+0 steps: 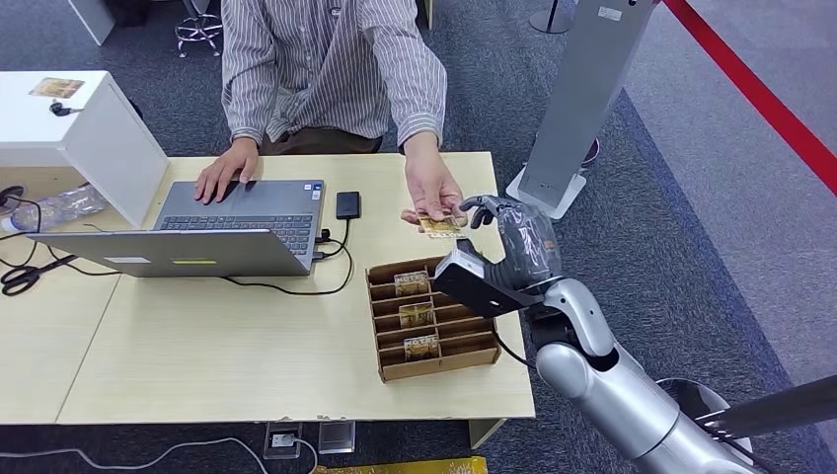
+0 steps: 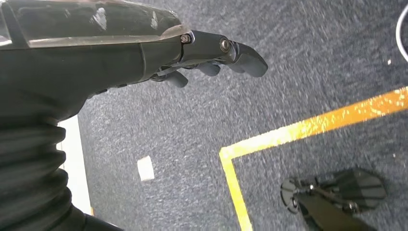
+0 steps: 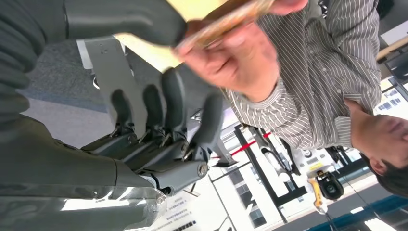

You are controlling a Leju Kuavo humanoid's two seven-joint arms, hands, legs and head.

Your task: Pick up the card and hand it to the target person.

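Note:
The card (image 1: pixel 439 223), tan with a printed picture, lies in the person's outstretched hand (image 1: pixel 431 197) over the table's far right edge. In the right wrist view the person's fingers (image 3: pixel 240 57) clasp the card (image 3: pixel 226 21) from both sides. My right hand (image 1: pixel 515 237) is just right of it, its thumb (image 3: pixel 130 19) ending beside the card's near end and its fingers (image 3: pixel 173 101) spread apart below, off the card. My left hand (image 2: pixel 211 55) hangs over the carpet, fingers loosely extended, holding nothing.
A brown slotted card box (image 1: pixel 431 318) with several cards sits at the table's right. An open laptop (image 1: pixel 197 237) and a black device (image 1: pixel 347 204) lie to the left. The person's other hand rests on the keyboard. A grey stand (image 1: pixel 577 99) rises at the right.

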